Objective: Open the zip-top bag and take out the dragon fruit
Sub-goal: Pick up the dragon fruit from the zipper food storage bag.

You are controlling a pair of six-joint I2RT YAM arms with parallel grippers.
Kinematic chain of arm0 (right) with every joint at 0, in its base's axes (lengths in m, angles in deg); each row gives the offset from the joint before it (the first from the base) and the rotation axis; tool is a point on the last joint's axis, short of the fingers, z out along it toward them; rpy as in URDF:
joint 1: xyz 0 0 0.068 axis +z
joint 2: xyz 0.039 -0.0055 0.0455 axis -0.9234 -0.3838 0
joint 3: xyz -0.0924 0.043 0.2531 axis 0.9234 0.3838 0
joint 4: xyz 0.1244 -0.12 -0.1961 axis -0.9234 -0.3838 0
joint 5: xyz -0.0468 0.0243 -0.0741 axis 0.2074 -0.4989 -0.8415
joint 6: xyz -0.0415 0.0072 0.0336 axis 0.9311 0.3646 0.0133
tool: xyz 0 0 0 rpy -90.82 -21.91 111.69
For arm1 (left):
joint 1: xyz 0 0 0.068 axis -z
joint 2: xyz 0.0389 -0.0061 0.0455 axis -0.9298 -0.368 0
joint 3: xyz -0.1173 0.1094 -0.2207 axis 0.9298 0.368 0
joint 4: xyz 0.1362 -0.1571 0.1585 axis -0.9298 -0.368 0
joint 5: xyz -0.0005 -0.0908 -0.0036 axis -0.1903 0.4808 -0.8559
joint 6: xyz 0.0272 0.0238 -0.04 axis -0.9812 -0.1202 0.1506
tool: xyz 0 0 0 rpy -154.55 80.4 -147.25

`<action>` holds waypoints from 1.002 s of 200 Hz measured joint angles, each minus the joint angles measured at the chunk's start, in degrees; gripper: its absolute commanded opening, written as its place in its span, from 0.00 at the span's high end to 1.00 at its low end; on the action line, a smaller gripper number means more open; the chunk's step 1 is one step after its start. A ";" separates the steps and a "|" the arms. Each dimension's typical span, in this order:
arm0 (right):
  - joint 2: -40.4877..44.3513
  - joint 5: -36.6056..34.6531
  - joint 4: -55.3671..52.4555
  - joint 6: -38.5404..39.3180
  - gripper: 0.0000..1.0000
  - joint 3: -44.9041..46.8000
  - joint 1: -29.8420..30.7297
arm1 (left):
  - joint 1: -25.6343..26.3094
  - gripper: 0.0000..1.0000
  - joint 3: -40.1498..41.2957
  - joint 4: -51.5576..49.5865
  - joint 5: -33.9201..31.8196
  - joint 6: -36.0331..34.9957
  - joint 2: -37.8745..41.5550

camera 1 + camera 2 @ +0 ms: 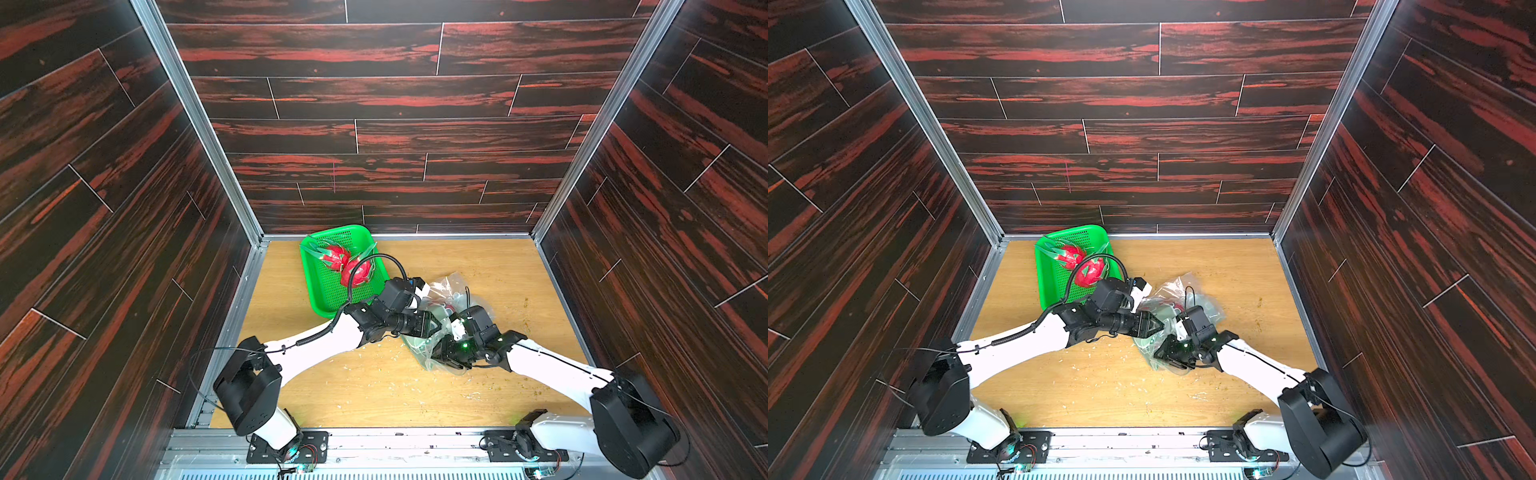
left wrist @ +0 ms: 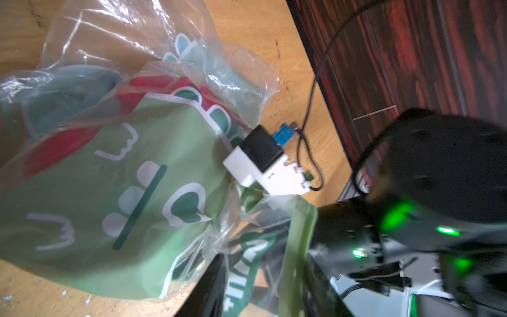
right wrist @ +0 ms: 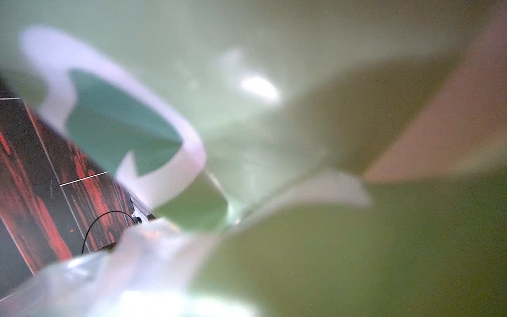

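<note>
Starting with the wooden table (image 1: 498, 266), take the green perforated basket (image 1: 326, 291) in its far corner as your reference. Two dragon fruit (image 1: 334, 257) already lie touching inside it, so that part of the job looks done.

Just beside the basket, on the side away from the wall, lies the crumpled zip-top bag (image 1: 451, 286). Its long axis runs from the basket's level back towards the arm bases.

Your left gripper (image 1: 1162, 324) comes in from the basket side and meets the bag about halfway along. In the left wrist view its jaws stand partly apart. Printed film lies loose in the gap, and I see nothing pinched.

Your right gripper (image 1: 446, 360) is at the bag's end farthest from the basket, wrapped in plastic. Its own camera shows only blurred film, so I cannot tell how its jaws stand or whether they hold anything.

The bagged fruit (image 2: 55, 148) shows as red patches under the green print. I cannot tell whether it is one fruit or two. It sits ahead and well to the left of the left jaws, deeper in the bag towards its basket end. I judge the left arm the nearer one, and it must enter along the bag's length.
</note>
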 measured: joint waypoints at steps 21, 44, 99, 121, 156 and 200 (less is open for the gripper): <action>0.07 -0.07 -0.02 0.24 0.65 0.00 0.00 | 0.81 0.47 -0.02 -0.55 0.35 -0.39 -0.83; 0.11 -0.20 -0.04 0.31 0.65 0.00 0.00 | 1.51 0.79 -0.02 -1.22 0.37 -1.31 -0.87; 3.76 -1.27 0.17 -0.09 0.65 2.14 0.04 | 1.90 1.00 -0.09 -2.91 -1.68 -1.49 -0.33; 6.69 -2.01 0.28 -0.33 0.65 4.11 0.11 | 2.03 1.00 -0.76 -4.33 -2.75 -1.51 0.72; 6.25 -2.36 1.25 -1.05 0.65 4.42 0.13 | 2.97 1.00 -2.97 -5.86 -3.50 -1.66 1.14; 4.79 -2.27 2.97 -1.33 0.65 4.39 0.15 | 4.70 1.00 -5.11 -7.61 -4.48 -1.66 1.14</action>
